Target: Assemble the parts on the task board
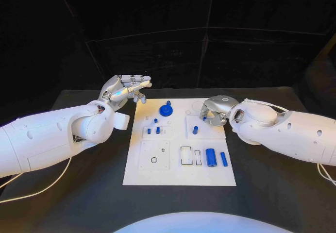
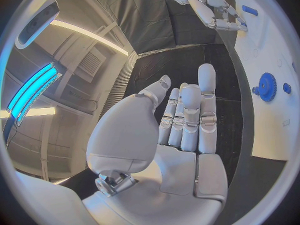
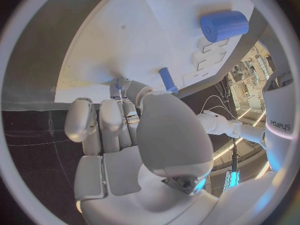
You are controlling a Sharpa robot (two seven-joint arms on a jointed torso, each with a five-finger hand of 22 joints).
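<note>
Black bench (image 1: 280, 194), matte cloth, dark curtain behind. White flat task board (image 1: 179, 141) at centre, rectangular, long axis 12 to 6 o'clock. Blue gear part (image 1: 166, 109) near 12 o'clock edge; two blue cylinders (image 1: 210, 157) toward 4 o'clock, lying along 12–6 axis. Left hand (image 1: 126, 90) at 11 o'clock off board, fingers apart, holding nothing. Right hand (image 1: 215, 110) at 1 o'clock, fingers curled on small blue peg (image 3: 119, 83).

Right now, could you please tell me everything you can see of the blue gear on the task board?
The blue gear is a toothed disc with a darker hub, plastic by the look of it. It sits on the white task board near its far edge, left of centre, with a small blue peg just beyond it. Neither hand touches it.
</note>
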